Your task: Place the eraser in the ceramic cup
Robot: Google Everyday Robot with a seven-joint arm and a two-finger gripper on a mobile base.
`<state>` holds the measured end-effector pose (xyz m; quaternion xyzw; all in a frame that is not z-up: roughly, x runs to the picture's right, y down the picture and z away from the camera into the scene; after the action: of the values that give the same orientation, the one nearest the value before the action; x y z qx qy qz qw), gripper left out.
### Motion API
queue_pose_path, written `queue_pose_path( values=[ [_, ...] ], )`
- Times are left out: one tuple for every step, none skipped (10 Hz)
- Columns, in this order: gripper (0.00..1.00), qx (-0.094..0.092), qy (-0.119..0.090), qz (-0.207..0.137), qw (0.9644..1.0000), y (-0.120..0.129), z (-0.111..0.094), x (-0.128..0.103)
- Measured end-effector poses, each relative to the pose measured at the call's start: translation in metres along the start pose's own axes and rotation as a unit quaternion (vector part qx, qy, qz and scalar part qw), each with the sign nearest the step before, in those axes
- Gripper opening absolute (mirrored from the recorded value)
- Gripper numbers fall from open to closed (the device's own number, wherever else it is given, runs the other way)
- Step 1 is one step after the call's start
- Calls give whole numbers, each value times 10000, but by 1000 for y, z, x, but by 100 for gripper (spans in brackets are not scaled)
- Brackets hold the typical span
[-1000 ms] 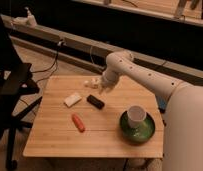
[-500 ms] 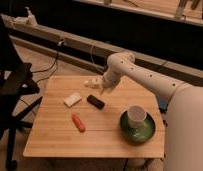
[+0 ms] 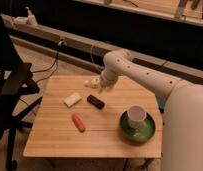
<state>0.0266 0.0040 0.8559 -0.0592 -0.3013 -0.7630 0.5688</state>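
Note:
The black eraser [image 3: 95, 101] lies on the wooden table [image 3: 55, 137], near its middle. The ceramic cup [image 3: 136, 115] is white and stands upright on a green plate [image 3: 138, 128] at the right front of the table. My gripper [image 3: 101, 88] hangs at the end of the white arm, just above and behind the eraser, a short way from it. The gripper holds nothing that I can see.
A white flat block [image 3: 72, 99] lies left of the eraser. An orange carrot-like piece [image 3: 78, 122] lies in front of it. A small white object [image 3: 87, 83] sits near the table's back edge. A black chair [image 3: 12, 87] stands to the left.
The gripper has hardly moved. The objects on the table have not moved.

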Motion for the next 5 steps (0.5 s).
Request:
queue_pose_path(
  values=[
    [75, 1, -1, -24, 10000, -1, 7, 0],
    [80, -3, -1, -53, 10000, 0, 18, -4],
    [80, 13, -10, -75, 10000, -1, 28, -8],
    [80, 25, -11, -91, 10000, -4, 34, -9],
    [80, 46, -9, -107, 9999, -8, 39, -9]
  ],
)
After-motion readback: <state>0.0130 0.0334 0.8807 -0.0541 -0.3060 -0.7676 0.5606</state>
